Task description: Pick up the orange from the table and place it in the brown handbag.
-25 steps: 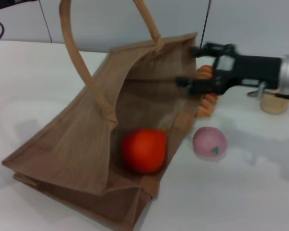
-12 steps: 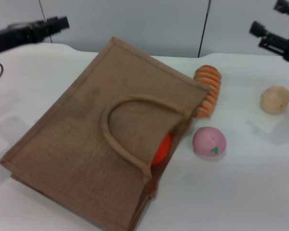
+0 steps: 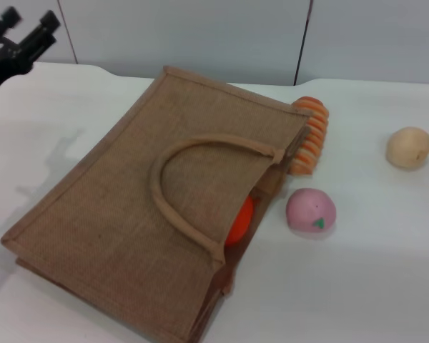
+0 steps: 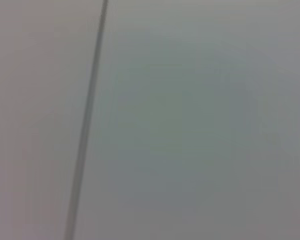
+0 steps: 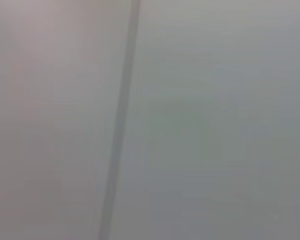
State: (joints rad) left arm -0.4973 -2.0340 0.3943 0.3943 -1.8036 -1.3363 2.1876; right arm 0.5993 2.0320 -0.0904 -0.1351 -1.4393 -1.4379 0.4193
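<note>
Round bright orange (image 3: 242,221) lies inside the flat tan-brown woven jute handbag (image 3: 157,207)
Left hand (image 3: 18,34), wide and empty, beyond the handbag's far-left corner, should clear away; right hand unseen, state untellable

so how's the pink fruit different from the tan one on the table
The pink fruit is rosy with a small green mark; the tan fruit is plain pale beige. The pink fruit looks larger and lies close beside the brown handbag; the tan fruit sits far off to the right, alone. Both are roundish and rest on the white table.
</note>
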